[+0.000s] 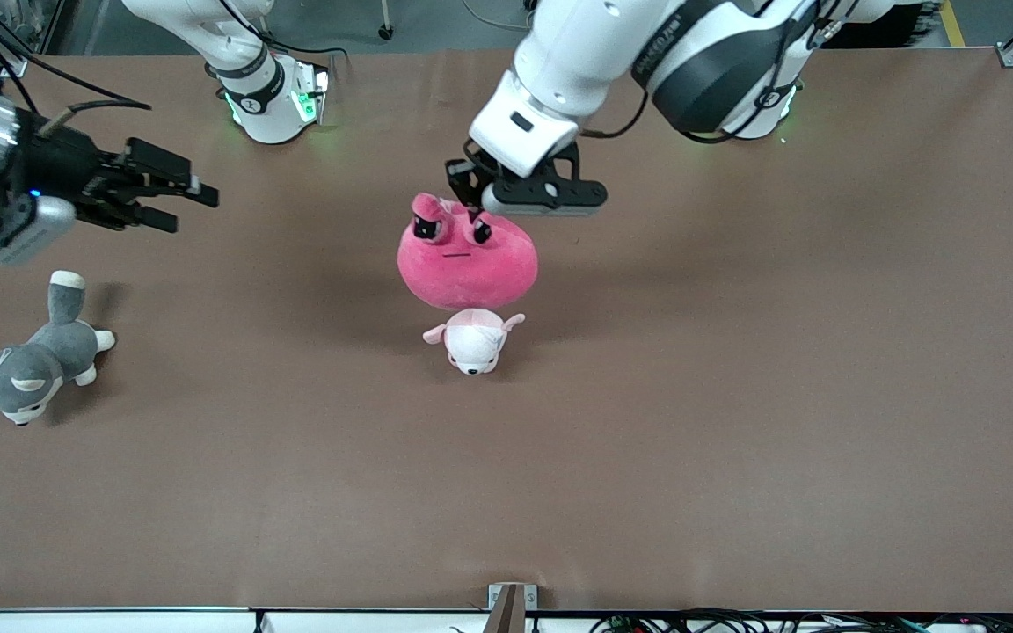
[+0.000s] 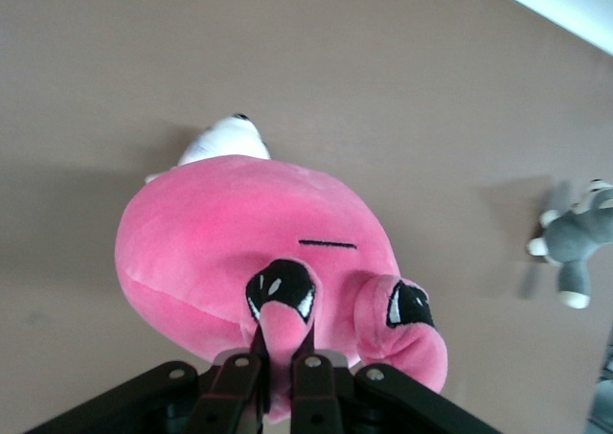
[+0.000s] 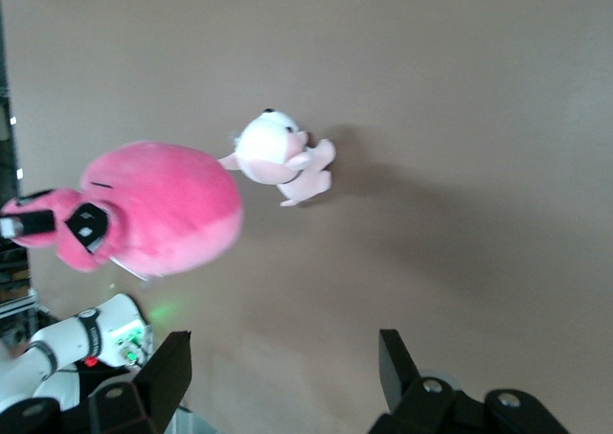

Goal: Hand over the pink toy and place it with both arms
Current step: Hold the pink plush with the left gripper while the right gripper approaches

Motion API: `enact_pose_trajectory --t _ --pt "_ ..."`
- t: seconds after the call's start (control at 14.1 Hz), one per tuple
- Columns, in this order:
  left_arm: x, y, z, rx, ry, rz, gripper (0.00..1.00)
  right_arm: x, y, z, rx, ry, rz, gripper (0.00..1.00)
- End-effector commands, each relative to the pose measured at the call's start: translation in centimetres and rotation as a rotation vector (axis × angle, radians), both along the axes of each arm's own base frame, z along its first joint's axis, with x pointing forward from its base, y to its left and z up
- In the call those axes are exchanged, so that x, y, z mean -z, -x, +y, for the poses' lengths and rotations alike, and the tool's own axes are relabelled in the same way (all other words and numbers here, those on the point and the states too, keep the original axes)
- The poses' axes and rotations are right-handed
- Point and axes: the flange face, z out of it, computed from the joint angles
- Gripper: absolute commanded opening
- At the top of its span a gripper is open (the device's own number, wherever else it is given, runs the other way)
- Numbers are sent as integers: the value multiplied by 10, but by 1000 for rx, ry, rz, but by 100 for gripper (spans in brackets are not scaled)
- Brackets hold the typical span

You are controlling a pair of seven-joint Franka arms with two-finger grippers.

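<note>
The hot-pink blob plush, the pink toy (image 1: pixel 466 259), hangs in the air over the middle of the table, face toward the front camera. My left gripper (image 1: pixel 475 214) is shut on one of the toy's top bumps, pinched between its fingers in the left wrist view (image 2: pixel 283 343), where the toy (image 2: pixel 239 233) fills the frame. My right gripper (image 1: pixel 197 204) is open and empty, up in the air at the right arm's end of the table, pointing toward the toy. The right wrist view shows its spread fingers (image 3: pixel 168 367) and the toy (image 3: pixel 163 209) hanging.
A small pale pink-and-white puppy plush (image 1: pixel 474 338) lies on the table just under the toy, nearer the front camera. A grey-and-white husky plush (image 1: pixel 32 365) lies at the right arm's end. The brown table (image 1: pixel 735 396) stretches wide toward the left arm's end.
</note>
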Motion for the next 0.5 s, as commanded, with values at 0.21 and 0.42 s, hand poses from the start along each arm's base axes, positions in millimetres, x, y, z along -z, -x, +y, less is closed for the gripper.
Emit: enact_pose_trajectory --t 0.21,0.42 --pt "1 6 -23 -75 57 32 0 24 -3 60 -80 -75 64 85" --pt "1 6 -24 -75 63 30 0 26 9 96 -145 -70 73 76"
